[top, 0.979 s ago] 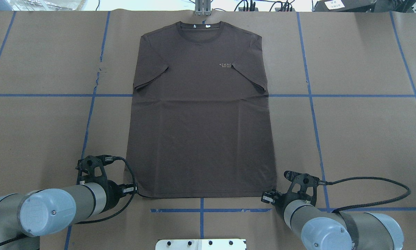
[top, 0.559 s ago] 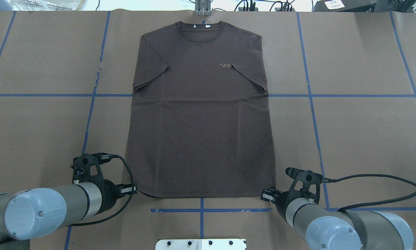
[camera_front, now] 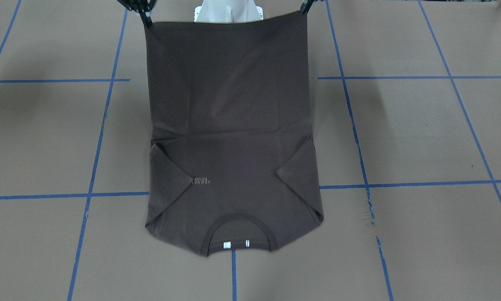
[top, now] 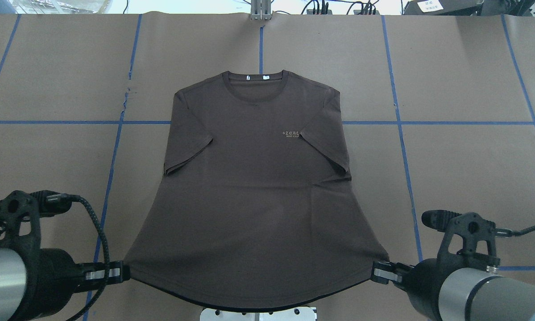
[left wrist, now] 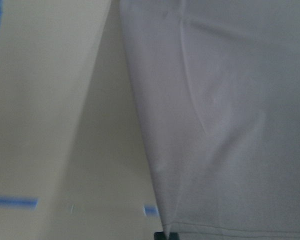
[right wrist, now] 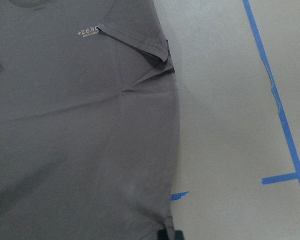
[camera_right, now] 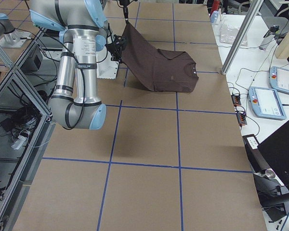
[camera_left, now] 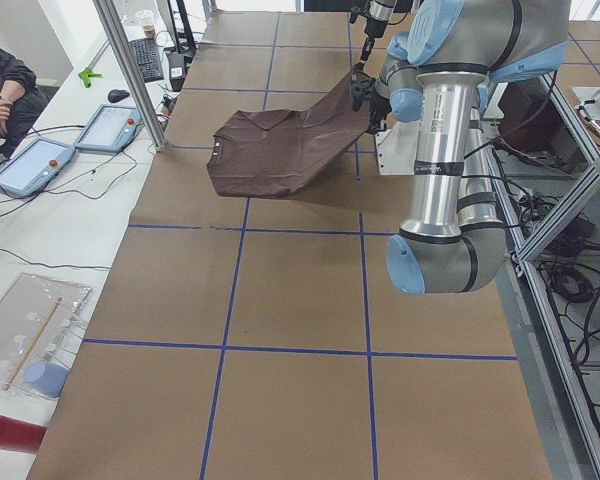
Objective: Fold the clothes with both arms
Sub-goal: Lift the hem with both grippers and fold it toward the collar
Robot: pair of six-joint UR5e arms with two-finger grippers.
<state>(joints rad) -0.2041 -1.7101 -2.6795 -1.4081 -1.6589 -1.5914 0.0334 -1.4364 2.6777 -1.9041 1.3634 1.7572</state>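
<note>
The dark grey-brown T-shirt has its collar and sleeves lying on the table, chest logo up. Its lower half slopes up off the table toward the robot, as the front-facing view shows. My left gripper is shut on the hem's left corner, and my right gripper is shut on the hem's right corner. The hem hangs taut between them with a slight sag. In the front-facing view the left gripper and the right gripper hold the corners at the top edge. Each wrist view shows shirt cloth, left and right.
The table is covered with brown paper marked by blue tape lines. The white pedestal base lies under the raised hem. A metal post stands at the far edge. Tablets and cables lie beyond that edge.
Both grippers have risen and drawn back toward the robot with the hem corners. The shirt has slid toward the robot and its lower half has lifted off the table.
</note>
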